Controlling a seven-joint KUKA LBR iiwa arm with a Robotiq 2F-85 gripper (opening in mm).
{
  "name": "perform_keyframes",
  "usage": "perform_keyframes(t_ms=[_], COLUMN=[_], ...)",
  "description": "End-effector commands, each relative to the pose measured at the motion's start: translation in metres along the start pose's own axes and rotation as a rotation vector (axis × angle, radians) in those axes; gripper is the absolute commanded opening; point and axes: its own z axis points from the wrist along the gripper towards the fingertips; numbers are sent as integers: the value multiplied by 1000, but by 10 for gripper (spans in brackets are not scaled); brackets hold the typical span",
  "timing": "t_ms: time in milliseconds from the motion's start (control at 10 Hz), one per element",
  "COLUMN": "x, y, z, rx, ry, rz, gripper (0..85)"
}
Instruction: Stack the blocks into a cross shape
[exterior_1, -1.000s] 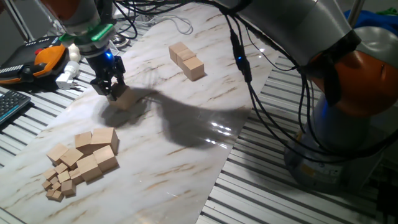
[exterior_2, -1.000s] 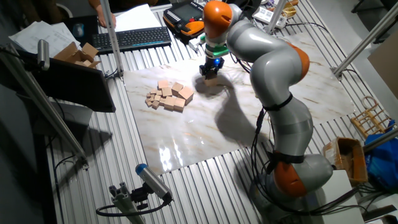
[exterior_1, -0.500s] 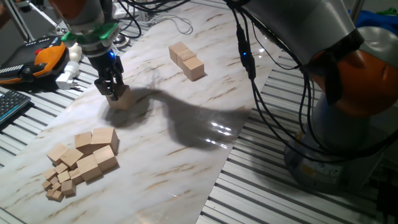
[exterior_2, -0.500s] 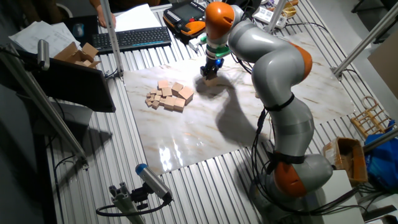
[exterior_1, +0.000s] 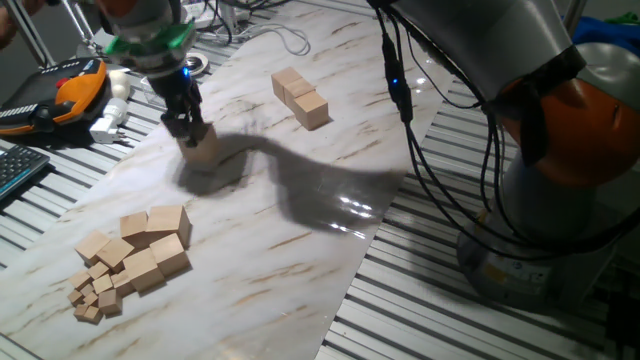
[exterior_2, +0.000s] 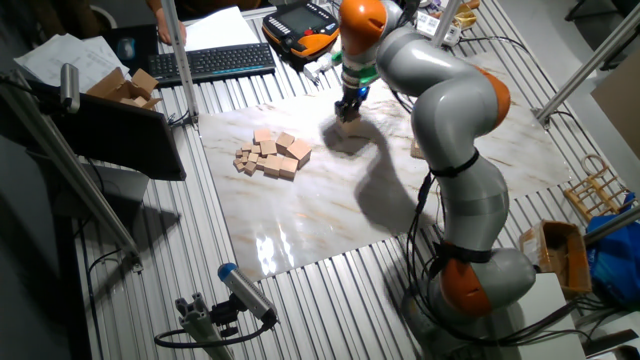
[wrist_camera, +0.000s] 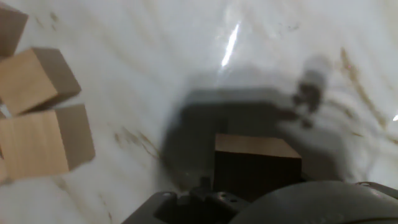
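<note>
Marbled bench (exterior_1: 300, 240) amid slatted metal framing. End effector (exterior_1: 190, 133) clamped on one block (exterior_1: 203, 148), raised just above its shadow near the bench's far left edge; same block dark and close in the hand view (wrist_camera: 256, 163). Row of blocks (exterior_1: 300, 97) farther along the bench. Loose pile (exterior_1: 135, 257) of large and tiny cubes at the near left corner. Cardboard box (exterior_2: 127, 87) beside keyboard (exterior_2: 212, 62), contents unclear.

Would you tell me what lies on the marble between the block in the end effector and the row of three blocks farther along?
Nothing: in one fixed view, only bare marble and the arm's shadow separate the held block from the row of three blocks.
</note>
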Motion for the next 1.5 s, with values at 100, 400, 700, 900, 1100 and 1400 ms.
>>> perform_keyframes(t_ms=[100, 400, 700, 900, 1100, 1400], x=[34, 60, 74, 80, 84, 84], y=[-67, -104, -124, -131, -136, -137], z=[-21, -20, -18, -19, -15, -15], rx=[-29, 0, 0, -1, -8, -61], ry=[14, 2, -1, 4, -5, 18], rz=[-25, -11, -22, -22, -13, 115], gripper=[0, 0, 0, 0, 0, 0])
